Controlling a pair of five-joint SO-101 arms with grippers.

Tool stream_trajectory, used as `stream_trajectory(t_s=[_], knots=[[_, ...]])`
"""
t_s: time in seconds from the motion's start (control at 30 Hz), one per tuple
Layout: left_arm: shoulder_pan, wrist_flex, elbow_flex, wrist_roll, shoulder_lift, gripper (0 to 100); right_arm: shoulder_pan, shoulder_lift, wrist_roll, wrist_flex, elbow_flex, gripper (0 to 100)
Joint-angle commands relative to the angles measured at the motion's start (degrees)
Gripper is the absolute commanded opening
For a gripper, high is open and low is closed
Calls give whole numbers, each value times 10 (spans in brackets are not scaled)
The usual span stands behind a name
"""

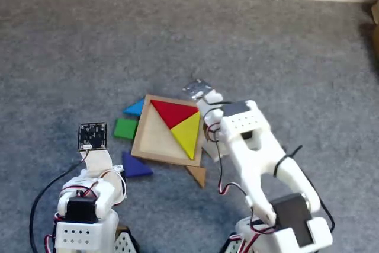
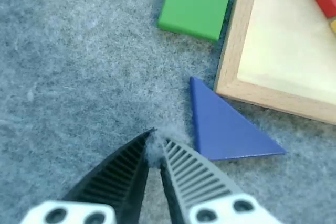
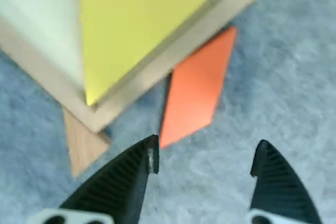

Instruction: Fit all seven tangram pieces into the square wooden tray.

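Observation:
The square wooden tray [image 1: 142, 146] holds a red triangle [image 1: 173, 112] and a yellow triangle [image 1: 186, 133]. Off its left side lie a light blue triangle [image 1: 135, 108], a green square [image 1: 125, 128] and a dark blue triangle [image 1: 135, 166]. My left gripper [image 2: 156, 148] is shut, its tips on the carpet just beside the dark blue triangle [image 2: 226, 129]. My right gripper [image 3: 207, 156] hangs open over an orange parallelogram [image 3: 197, 90], which lies against the tray's rim [image 3: 157, 77] outside the yellow triangle [image 3: 136, 24]. A plain wooden triangle [image 3: 81, 142] lies by the tray's corner.
Grey carpet covers the whole work surface. The right arm [image 1: 249, 140] hangs over the tray's right edge. The plain wooden triangle [image 1: 197, 174] sits just below the tray's near corner. A cardboard-coloured object [image 1: 375, 13] shows at the far right edge.

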Motion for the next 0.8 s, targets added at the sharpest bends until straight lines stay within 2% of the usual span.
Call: stream_trajectory(t_s=[0.0,0.4,0.6,0.77], knots=[[-5,3,12,-1,-6,5,-27,15,-10,-46,-19,283],[-5,3,12,-1,-6,5,-31,127,-10,-67,-87,278],[-5,3,12,-1,-6,5,-20,131,-6,-69,-89,149],[-5,3,12,-1,-6,5,2,130,3,-67,-89,80]])
